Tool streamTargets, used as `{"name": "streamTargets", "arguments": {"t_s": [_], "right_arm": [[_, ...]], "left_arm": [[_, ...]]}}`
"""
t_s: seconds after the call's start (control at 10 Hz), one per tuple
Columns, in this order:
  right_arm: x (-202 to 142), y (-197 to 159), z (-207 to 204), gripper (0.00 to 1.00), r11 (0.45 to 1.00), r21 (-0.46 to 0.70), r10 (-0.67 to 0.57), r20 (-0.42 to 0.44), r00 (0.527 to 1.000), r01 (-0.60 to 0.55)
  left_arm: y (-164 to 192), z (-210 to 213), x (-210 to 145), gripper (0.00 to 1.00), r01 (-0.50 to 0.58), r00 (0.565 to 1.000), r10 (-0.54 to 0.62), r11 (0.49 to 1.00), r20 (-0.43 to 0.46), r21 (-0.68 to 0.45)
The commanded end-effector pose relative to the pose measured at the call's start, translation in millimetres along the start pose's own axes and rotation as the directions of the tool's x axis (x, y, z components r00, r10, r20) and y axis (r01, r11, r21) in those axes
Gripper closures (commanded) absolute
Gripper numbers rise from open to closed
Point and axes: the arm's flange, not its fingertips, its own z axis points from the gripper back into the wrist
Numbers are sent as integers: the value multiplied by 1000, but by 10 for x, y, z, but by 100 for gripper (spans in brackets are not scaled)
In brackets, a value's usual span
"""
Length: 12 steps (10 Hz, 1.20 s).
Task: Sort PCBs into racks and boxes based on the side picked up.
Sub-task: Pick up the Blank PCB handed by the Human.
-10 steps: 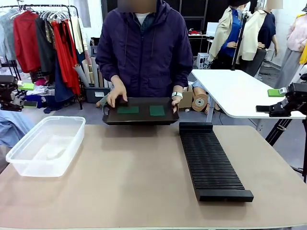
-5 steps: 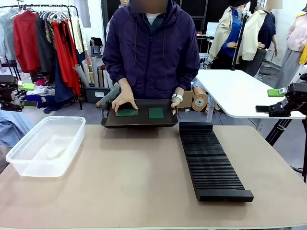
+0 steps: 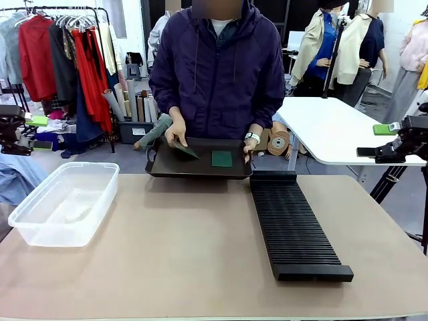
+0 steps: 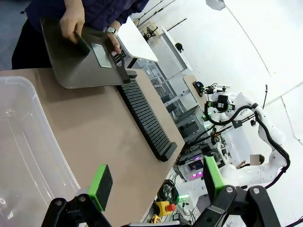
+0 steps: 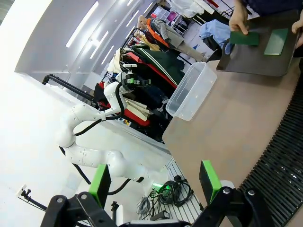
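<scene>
- My left gripper (image 4: pixel 156 182) and my right gripper (image 5: pixel 155 182) both stand wide open and hold nothing. Each one waits at its own side of the table (image 3: pixel 180 254).
- The two boards are on the black tray (image 3: pixel 199 172), which the person holds at the far edge of the table.
- One board (image 3: pixel 221 158) lies flat on the tray. The other board (image 3: pixel 187 152) is tilted up under the person's hand (image 3: pixel 176 136).
- The clear tub (image 3: pixel 67 166) is at my left with nothing in it, and the slotted rack (image 3: pixel 294 224) is at my right.
- I judge the boards to be light, thin and stiff, with smooth faces that may slip between my pads.
- I think it is best to pinch a board across its faces near one edge, when it is offered raised and not lying flat.
</scene>
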Motion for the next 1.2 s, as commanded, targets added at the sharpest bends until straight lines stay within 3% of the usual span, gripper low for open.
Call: {"name": "streamTargets", "arguments": {"t_s": [0.0, 1.1], "right_arm": [[13, 6, -7, 0, 1000, 14, 9, 8, 1000, -9], [13, 6, -7, 0, 1000, 14, 9, 8, 1000, -9]], "left_arm": [[-21, 15, -1, 0, -4, 1000, 4, 1000, -1, -7], [-21, 15, -1, 0, -4, 1000, 4, 1000, -1, -7]]}}
